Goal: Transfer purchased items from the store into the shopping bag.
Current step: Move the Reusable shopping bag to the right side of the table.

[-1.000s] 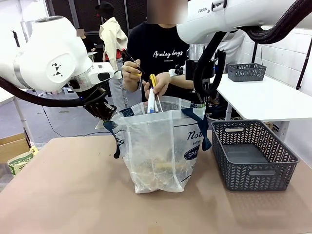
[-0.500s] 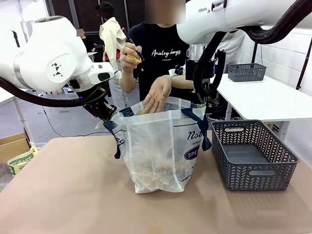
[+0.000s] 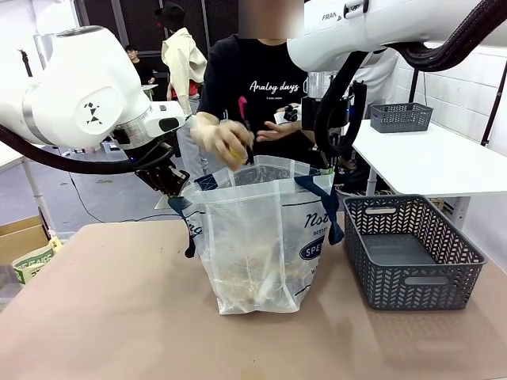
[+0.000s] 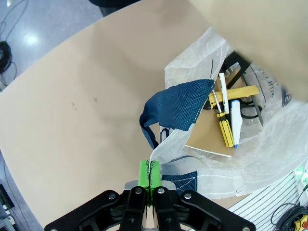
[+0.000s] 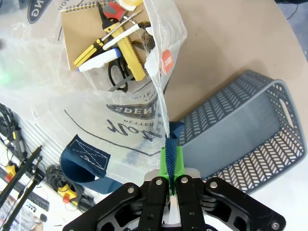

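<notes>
Tan table [image 3: 103,317] lies nearest the robot. Mid-table stands the bag [image 3: 253,237]: clear plastic, navy straps, upright, mouth spread wide. Just R of it, not touching, sits the basket [image 3: 412,253], dark grey lattice.

The items [image 3: 249,277] lie in the bag's bottom, a yellow/tan blur thru the plastic in the front view. L wrist view shows them better: tan notebook [image 4: 211,137] lying flat, yellow-handled screwdrivers [image 4: 224,131] and a white marker [image 4: 235,115] on top, black scissors [image 4: 251,111] beside.

L gripper [image 4: 149,171] is clenched on the bag's rim, green pads [image 4: 143,169] pressed together w/ the thin plastic between, near a navy strap [image 4: 180,103]. R gripper [image 5: 169,161] is clamped tight too, on the rim where the opposite strap joins, w/ the basket just beyond. In the front view they sit at the bag's top L and top R corners.

Farther off, a person in a black tee stands behind the table. One hand [image 3: 219,138], motion-blurred, is over the bag's far rim w/ smth yellow and a pink pen-like thing. The other hand [image 3: 276,131] is near the chest, apart from the bag.

Far R, a second grey basket [image 3: 401,116] sits on a white table.
</notes>
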Controlling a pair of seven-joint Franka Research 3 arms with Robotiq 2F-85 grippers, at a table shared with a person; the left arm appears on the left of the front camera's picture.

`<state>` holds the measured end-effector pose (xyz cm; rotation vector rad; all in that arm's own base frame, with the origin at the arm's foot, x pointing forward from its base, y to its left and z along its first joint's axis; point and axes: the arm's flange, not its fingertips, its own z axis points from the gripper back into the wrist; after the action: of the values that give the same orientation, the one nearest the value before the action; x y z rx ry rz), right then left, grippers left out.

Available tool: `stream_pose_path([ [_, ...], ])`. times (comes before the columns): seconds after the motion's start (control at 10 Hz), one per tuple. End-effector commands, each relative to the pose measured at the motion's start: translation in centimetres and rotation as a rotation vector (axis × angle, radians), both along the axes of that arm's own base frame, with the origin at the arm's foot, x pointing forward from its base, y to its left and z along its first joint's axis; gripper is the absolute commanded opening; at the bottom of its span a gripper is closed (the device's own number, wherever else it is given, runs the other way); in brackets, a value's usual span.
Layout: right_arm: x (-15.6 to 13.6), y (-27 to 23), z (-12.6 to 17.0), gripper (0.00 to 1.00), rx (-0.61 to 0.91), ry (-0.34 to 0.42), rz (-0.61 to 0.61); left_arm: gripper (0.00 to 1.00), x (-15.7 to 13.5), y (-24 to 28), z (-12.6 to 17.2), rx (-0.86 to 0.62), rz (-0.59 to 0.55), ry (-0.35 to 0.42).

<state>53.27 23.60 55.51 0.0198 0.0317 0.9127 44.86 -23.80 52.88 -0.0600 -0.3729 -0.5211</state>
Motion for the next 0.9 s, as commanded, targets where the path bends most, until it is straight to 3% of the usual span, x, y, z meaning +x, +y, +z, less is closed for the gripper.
stream_pose_path([
  [0.0, 0.0, -0.02, -0.05, 0.0, -0.001, 0.0, 0.0, 0.0, -0.03, 0.05, -0.01, 0.0, 0.001, -0.001],
  [0.8, 0.0, -0.02, -0.05, 0.0, -0.001, 0.0, 0.0, 0.0, -0.03, 0.05, -0.01, 0.0, 0.001, -0.001],
])
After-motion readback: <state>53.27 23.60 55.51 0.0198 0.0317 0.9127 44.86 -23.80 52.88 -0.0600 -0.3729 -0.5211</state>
